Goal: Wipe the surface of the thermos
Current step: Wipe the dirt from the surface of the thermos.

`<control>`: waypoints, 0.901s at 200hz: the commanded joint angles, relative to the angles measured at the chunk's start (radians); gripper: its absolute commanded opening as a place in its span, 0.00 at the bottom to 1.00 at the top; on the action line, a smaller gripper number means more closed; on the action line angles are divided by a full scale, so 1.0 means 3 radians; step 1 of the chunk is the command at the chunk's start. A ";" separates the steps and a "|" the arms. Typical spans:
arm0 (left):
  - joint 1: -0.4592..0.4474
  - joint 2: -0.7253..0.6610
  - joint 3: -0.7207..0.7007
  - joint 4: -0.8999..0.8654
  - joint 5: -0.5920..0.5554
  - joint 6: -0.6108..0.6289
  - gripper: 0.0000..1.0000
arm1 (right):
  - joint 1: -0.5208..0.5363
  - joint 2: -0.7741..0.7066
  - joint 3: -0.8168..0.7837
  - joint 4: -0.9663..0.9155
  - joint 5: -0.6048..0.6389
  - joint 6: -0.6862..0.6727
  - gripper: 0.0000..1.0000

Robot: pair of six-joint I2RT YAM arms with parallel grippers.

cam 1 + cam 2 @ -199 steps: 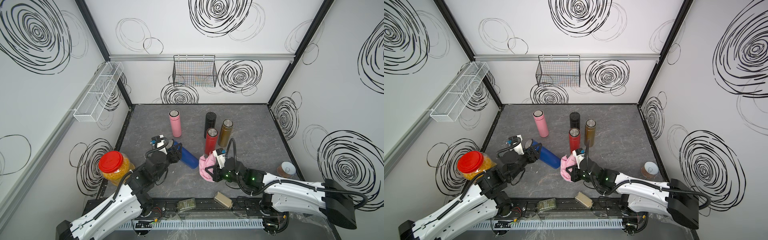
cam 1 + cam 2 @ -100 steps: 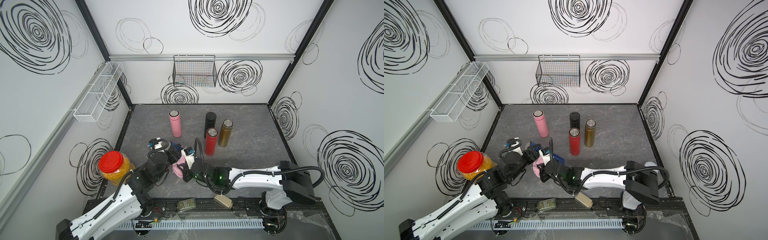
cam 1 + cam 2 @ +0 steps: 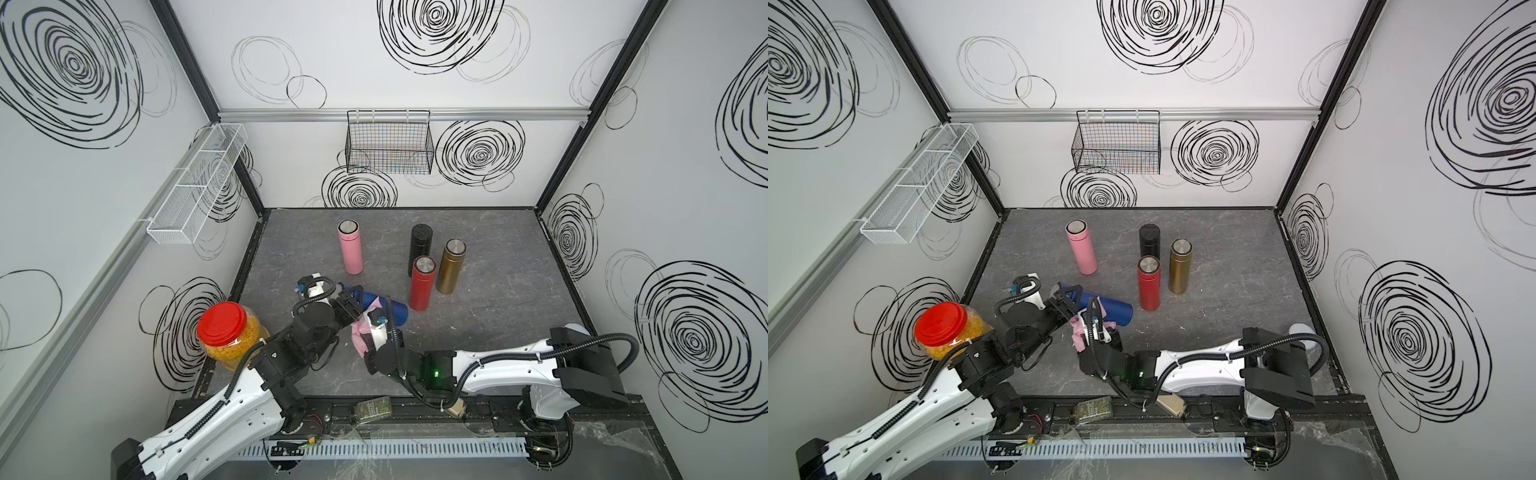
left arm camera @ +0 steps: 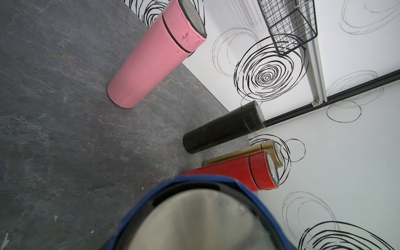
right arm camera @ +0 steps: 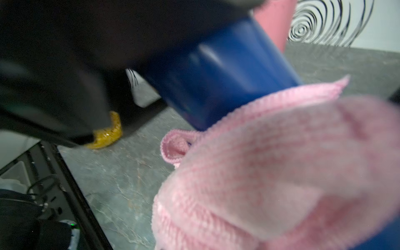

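The left gripper (image 3: 1068, 302) is clamped on the cap end of the blue thermos (image 3: 1113, 309). The thermos lies nearly level and points away from that gripper toward the red thermos (image 3: 1149, 286). In the left wrist view its steel top with a blue rim (image 4: 194, 218) fills the near part of the frame. Whether its base touches the surface (image 3: 1225, 291) cannot be told.

The right gripper (image 3: 1097, 332) is closed on the pink cloth (image 3: 1076, 336), just beside the thermos's near side. In the right wrist view the cloth (image 5: 281, 173) is bunched up and pressed against the blue body (image 5: 216, 71), close to the left gripper's dark fingers. In a top view the cloth (image 3: 360, 336) drapes over the middle of the thermos, and the blue base end (image 3: 400, 312) shows beyond it.

Farther back the pink thermos (image 3: 1081, 249), black thermos (image 3: 1149, 243) and gold thermos (image 3: 1179, 266) stand upright, with the red one just beside the gold. A jar with a red lid (image 3: 942, 328) sits at the surface's left edge.

The pink thermos (image 4: 155, 56) has a small dark mark under its cap, too small to read. No other writing can be read.
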 commanded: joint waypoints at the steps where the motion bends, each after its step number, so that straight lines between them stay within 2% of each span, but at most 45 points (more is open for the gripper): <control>1: -0.0010 -0.0043 0.0085 0.0388 0.0011 -0.0027 0.00 | -0.0015 0.0127 0.0169 0.0087 0.0270 -0.0200 0.00; 33: 0.0000 -0.0154 0.0060 0.0329 -0.0032 0.0055 0.00 | -0.0211 -0.0120 -0.0170 -0.0460 0.0128 0.0558 0.00; 67: 0.0109 -0.0237 0.0034 0.0409 0.0175 0.0220 0.00 | -0.0341 -0.0881 -0.0916 -0.0608 -0.0056 0.1089 0.00; 97: 0.0249 -0.0315 0.0020 0.0591 0.0546 0.0375 0.00 | -0.0494 -0.1632 -0.1511 -0.0307 -0.0549 0.1045 0.00; 124: 0.0360 -0.0426 0.0015 0.0795 0.0877 0.0436 0.00 | -0.0828 -0.2373 -0.2053 0.0016 -0.1111 0.1087 0.00; 149: 0.0440 -0.0474 0.0012 0.0896 0.1064 0.0440 0.00 | -0.1112 -0.3135 -0.2485 0.0119 -0.1316 0.1195 0.00; 180: 0.0481 -0.0424 -0.0118 0.1348 0.1359 0.0277 0.00 | -0.1371 -0.3894 -0.2846 0.0515 -0.1584 0.1164 0.00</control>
